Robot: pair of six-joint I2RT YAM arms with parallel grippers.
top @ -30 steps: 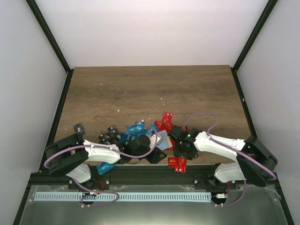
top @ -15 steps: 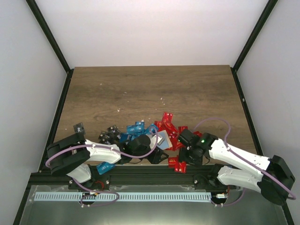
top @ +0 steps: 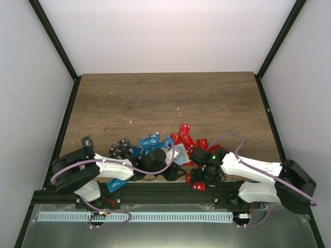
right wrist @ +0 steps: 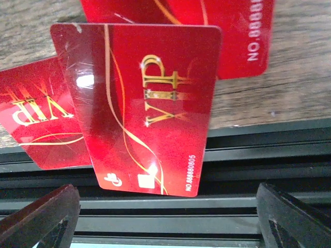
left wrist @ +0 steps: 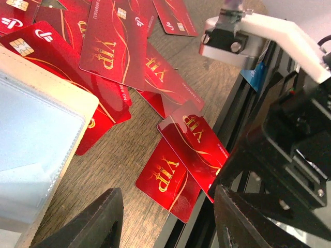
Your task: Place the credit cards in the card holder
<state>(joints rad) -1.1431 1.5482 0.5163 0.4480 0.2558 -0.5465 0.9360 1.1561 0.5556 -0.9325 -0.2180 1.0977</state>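
Observation:
Red credit cards (top: 186,135), blue ones (top: 147,142) and black ones (top: 119,150) lie scattered near the table's front edge. The beige card holder (left wrist: 41,139) with its clear pocket sits just behind my left gripper (left wrist: 168,222); from above the holder (top: 179,153) looks tilted up. The left jaws stand apart with only wood and a red card (left wrist: 170,173) between them. My right gripper (right wrist: 165,219) is wide open just past a red VIP card (right wrist: 145,113) that overhangs the table edge. From above, the right gripper (top: 197,173) is low over these front red cards.
A black rail (right wrist: 165,206) runs along the table's near edge under the overhanging card. The right arm's white link (left wrist: 258,31) and black body (left wrist: 295,134) crowd the right of the left wrist view. Bare wood (top: 165,98) stretches behind the pile.
The right gripper has opened wide and dropped toward the near edge, over the front red cards. The left arm and the card holder have stayed put.

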